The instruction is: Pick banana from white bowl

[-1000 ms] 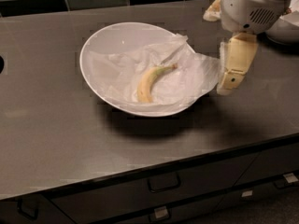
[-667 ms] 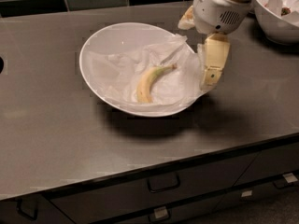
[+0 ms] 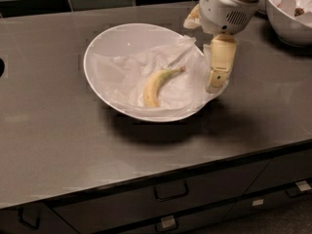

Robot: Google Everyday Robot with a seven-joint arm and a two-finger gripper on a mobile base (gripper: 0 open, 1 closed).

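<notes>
Pale-yellow, the banana (image 3: 158,84) lies untouched on the paper (image 3: 122,67) in the white bowl (image 3: 87,65), while my gripper (image 3: 215,82), wide open, has swung left over the bowl's right rim, closing in.

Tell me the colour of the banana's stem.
Brownish-green, on a pale-yellow banana; camera view. The gripper hangs at the rim of the bowl.

1 banana (image 3: 153,84), 1 white bowl (image 3: 124,38), 1 sm. bowl (image 3: 291,27), claw (image 3: 214,84) at rim.

Pale-yellow banana (image 3: 157,84); white bowl (image 3: 117,33); cream pincer (image 3: 214,85) at bowl rim.
</notes>
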